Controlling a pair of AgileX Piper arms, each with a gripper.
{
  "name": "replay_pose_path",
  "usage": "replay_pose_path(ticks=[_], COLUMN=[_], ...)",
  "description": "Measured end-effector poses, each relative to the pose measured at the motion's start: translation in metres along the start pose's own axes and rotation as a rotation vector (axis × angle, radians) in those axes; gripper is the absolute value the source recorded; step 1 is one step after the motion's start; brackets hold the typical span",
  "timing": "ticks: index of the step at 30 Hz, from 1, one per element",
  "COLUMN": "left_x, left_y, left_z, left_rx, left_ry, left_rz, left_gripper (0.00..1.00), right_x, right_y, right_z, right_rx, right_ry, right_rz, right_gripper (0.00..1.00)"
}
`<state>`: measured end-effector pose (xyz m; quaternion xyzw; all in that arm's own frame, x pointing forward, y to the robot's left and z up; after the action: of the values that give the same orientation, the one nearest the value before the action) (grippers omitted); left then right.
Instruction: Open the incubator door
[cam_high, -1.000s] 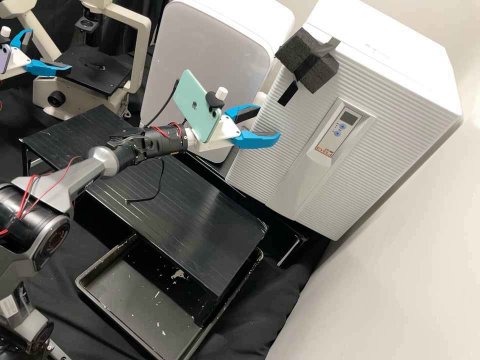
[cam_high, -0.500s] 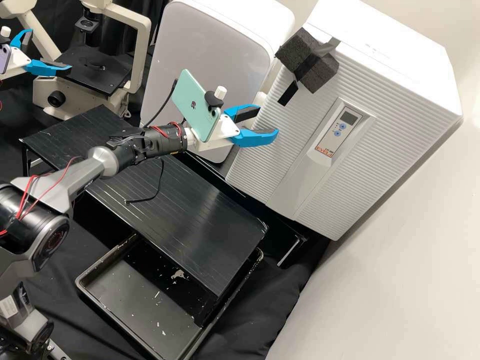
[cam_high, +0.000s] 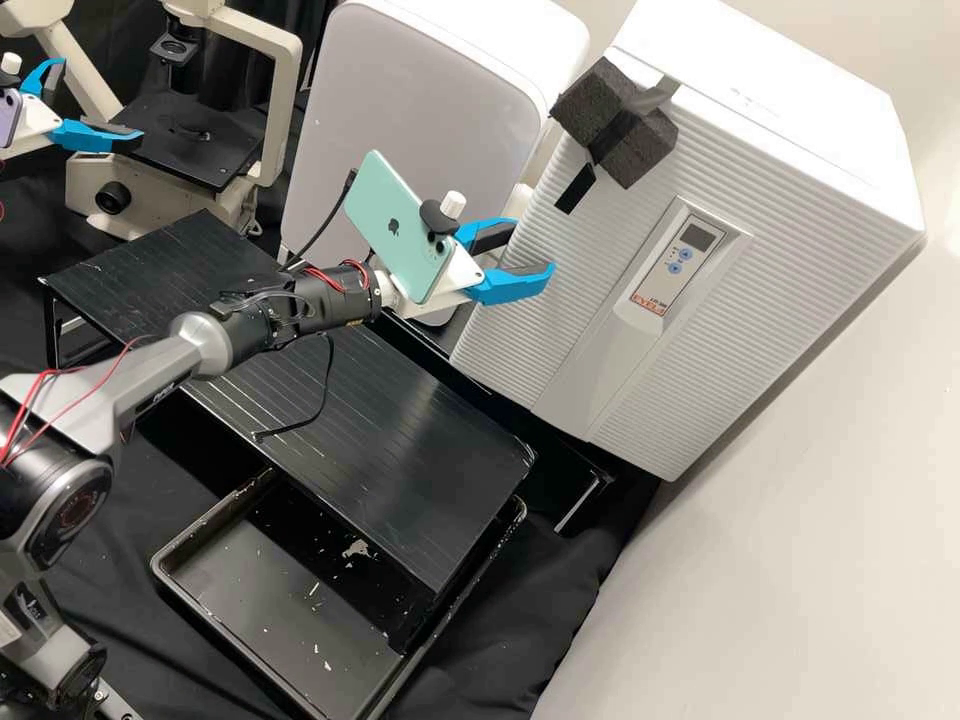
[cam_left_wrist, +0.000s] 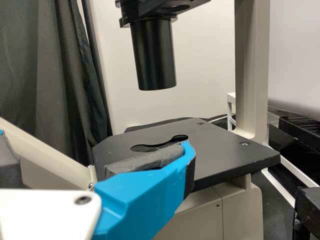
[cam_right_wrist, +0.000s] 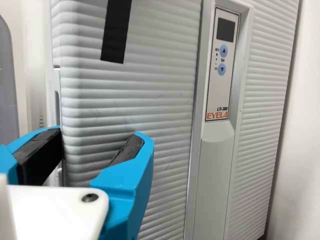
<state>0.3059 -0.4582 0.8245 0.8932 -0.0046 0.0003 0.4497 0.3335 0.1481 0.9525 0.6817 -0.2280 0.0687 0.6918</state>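
Incubator door: forms the ribbed front of the incubator and looks closed; likely stiff and fairly heavy on its hinge, smooth enough to slip, with a seal that may resist at first.
Hold point: the incubator's upright front edge, by the narrow recess, seems the best purchase; the flat ribs offer little to pull.
Right gripper: at that edge of the incubator, released, its fingers spread, one beside the edge and one before the ribs; whether either touches cannot be told.
Control panel: on the incubator's front, better left unpressed.
Foam block: dark and strapped to the incubator's upper front edge, with black tape hanging below.
Slatted platform: black, scratched, in front of the incubator.
Tray: partly under the platform, farther out from the incubator, flecked with white.
White cabinet: beside the incubator.
Microscope: past the cabinet from the incubator.
Left gripper: by the microscope, well apart from the incubator, released, fingers parted and grasping nothing.
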Motion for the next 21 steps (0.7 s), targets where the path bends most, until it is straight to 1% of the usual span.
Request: replay_pose_path(ticks=[21], left_x=[0.0000], left_y=[0.0000], left_z=[0.0000], left_rx=[0.000], left_ry=[0.000], left_rz=[0.000], left_gripper=[1.00], right_x=[-0.0025], right_y=[0.0011], right_z=[0.0012], right_rx=[-0.002], right_ry=[-0.001], right_rz=[-0.001], right_gripper=[0.00])
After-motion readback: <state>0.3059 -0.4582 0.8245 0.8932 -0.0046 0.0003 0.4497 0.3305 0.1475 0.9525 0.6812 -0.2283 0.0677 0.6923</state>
